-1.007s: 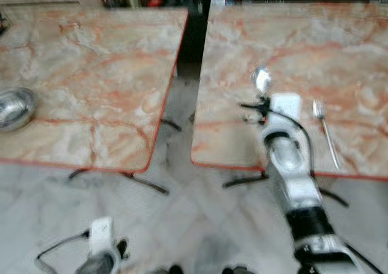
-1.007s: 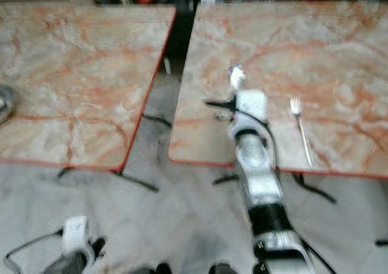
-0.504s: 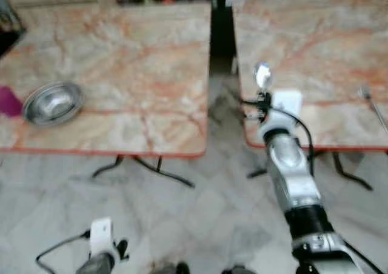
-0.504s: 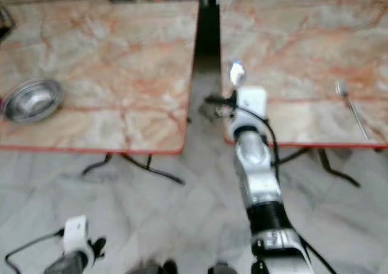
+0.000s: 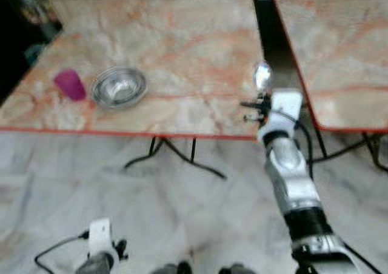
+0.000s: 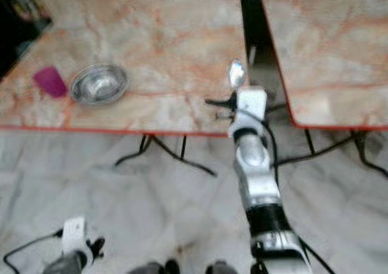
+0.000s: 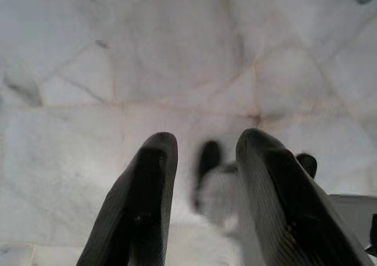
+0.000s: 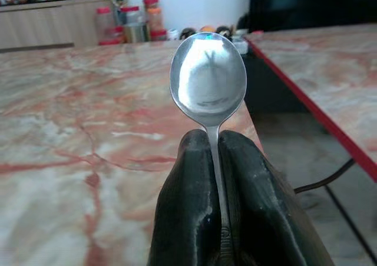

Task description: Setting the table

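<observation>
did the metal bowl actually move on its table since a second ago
No. The whole view swung as the robot turned; the bowl sits on the marble table, near a purple cup.

- Spoon (image 8: 208,80): polished metal, mirror-bright bowl, smooth thin stem pinched between the right gripper (image 8: 215,142)'s fingers.
- Fingers (image 8: 185,213) of that gripper: black, matt, slightly grainy, rubbery-looking.
- Left gripper (image 7: 200,154): the same matt black, with a dull sheen along the edges.
- Table (image 5: 182,37): glossy marble-patterned top, cream with orange-pink veins; smooth red edge band; thin black metal legs.
- Second table (image 5: 339,50): same glossy veined top and red edging.
- Bowl (image 5: 119,86): shiny bare metal, reflective.
- Cup (image 5: 70,84): magenta, looks like smooth plastic.
- Floor (image 7: 147,60): pale grey-white marble tiles, smooth, softly glossy.
- Arm (image 5: 290,177): silver, satin metal-like shell.
</observation>
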### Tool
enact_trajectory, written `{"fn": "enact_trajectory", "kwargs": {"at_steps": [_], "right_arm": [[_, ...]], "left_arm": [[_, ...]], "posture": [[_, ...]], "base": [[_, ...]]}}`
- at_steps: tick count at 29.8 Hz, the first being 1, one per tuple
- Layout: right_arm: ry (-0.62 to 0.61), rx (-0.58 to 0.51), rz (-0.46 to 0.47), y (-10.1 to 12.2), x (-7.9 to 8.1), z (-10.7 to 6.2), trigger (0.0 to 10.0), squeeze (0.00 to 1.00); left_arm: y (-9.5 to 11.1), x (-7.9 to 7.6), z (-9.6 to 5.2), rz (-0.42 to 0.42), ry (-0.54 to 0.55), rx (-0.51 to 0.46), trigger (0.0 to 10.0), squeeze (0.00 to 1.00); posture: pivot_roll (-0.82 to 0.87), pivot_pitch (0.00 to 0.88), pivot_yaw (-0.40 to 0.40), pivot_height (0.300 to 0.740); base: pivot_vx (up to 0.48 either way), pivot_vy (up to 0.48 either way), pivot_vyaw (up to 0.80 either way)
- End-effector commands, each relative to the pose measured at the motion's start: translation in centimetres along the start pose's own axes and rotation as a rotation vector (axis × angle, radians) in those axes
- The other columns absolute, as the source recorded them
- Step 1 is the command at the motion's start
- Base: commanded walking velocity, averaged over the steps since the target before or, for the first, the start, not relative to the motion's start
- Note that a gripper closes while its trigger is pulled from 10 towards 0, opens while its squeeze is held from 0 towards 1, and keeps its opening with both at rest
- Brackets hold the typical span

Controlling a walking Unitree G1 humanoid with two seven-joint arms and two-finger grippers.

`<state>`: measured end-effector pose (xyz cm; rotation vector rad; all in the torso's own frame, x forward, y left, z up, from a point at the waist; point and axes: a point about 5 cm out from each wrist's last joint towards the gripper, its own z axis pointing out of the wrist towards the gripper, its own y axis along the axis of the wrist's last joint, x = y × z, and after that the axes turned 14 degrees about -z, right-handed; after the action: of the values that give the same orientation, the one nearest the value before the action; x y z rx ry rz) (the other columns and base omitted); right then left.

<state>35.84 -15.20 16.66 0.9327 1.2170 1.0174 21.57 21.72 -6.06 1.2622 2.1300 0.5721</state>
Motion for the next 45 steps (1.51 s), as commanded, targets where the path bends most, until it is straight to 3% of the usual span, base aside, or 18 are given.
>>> {"fn": "enact_trajectory", "kwargs": {"at_steps": [1,13,16,29,45], "right_arm": [[0.012,-0.033,0.019,0.86,0.58,0.13,10.0,0.00],[0.027,-0.041,0.000,0.92,0.80,0.10,10.0,0.00],[0.026,-0.043,0.000,0.87,0.86,0.02,10.0,0.00],[0.004,-0.041,-0.005,0.87,0.62,0.10,10.0,0.00],[0.002,-0.040,-0.018,0.95,0.77,0.20,10.0,0.00]], "left_arm": [[-0.29,0.86,-0.19,0.002,0.027,0.018,10.0,0.00],[-0.27,0.93,-0.21,0.006,0.028,0.016,10.0,0.00],[-0.11,1.00,-0.21,0.047,0.040,0.006,10.0,0.00],[0.04,0.65,-0.14,0.044,0.019,-0.004,10.0,0.00],[-0.16,0.69,-0.18,0.044,0.020,0.001,10.0,0.00]], "posture": [[-0.02,0.160,0.043,0.740],[-0.02,0.148,0.042,0.740],[-0.02,0.140,0.042,0.740],[-0.02,0.156,0.041,0.740],[-0.01,0.158,0.041,0.740]], "base": [[0.000,0.480,0.00],[0.000,0.480,0.00],[0.000,0.000,0.00],[0.000,0.000,0.00],[0.337,0.000,-0.21]]}}
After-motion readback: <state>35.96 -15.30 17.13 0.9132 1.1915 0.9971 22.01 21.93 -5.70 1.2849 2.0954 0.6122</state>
